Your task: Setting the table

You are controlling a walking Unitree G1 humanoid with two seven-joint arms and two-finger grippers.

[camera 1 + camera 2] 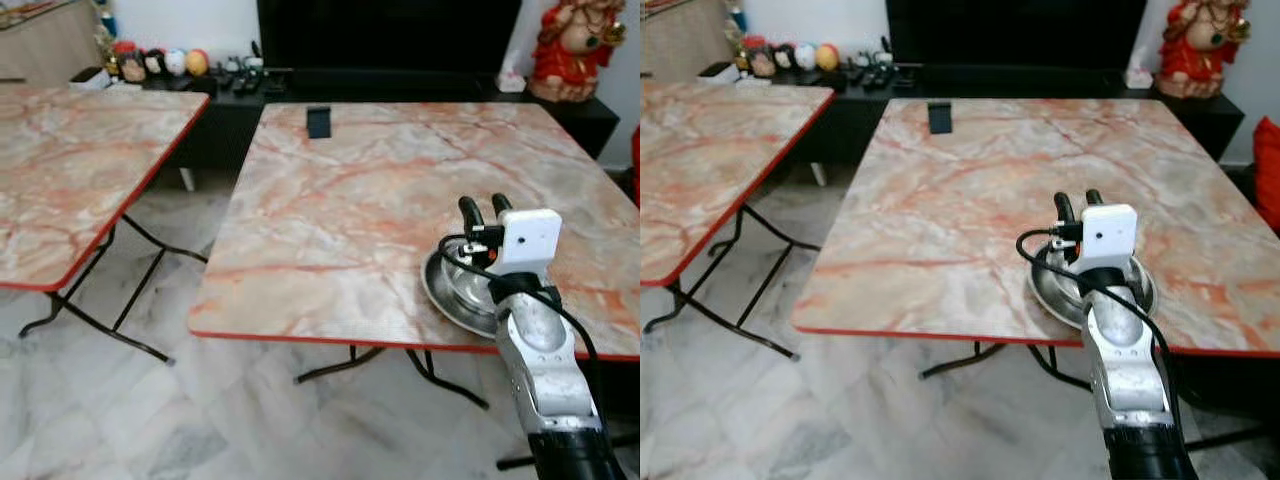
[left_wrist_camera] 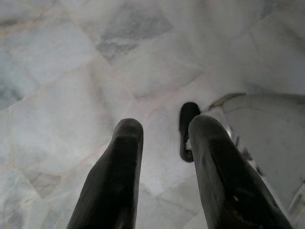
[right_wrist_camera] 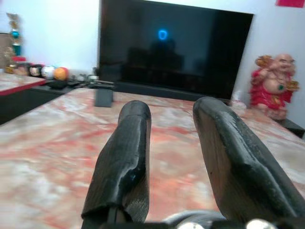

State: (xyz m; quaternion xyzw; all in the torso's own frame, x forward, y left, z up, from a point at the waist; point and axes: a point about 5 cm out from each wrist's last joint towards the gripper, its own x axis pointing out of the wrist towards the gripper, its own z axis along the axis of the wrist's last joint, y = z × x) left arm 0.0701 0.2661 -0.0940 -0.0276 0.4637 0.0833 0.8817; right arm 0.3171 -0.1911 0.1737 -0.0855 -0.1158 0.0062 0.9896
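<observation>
The round steel plate (image 1: pixel 455 290) is set near the marble tabletop (image 1: pixel 350 210) edge as a place setting; right gripper (image 1: pixel 485 212) jaws are parted above it, empty.

The right arm (image 1: pixel 545 375) reaches forward and up over the near edge of the table (image 1: pixel 330 210), close to the middle of that edge. The right gripper (image 1: pixel 484 208) points toward the far edge, its 2 black fingers (image 3: pixel 125 157) parted with nothing between them. The left gripper (image 2: pixel 164 176) hangs down toward the floor (image 2: pixel 71 71), fingers apart.
</observation>
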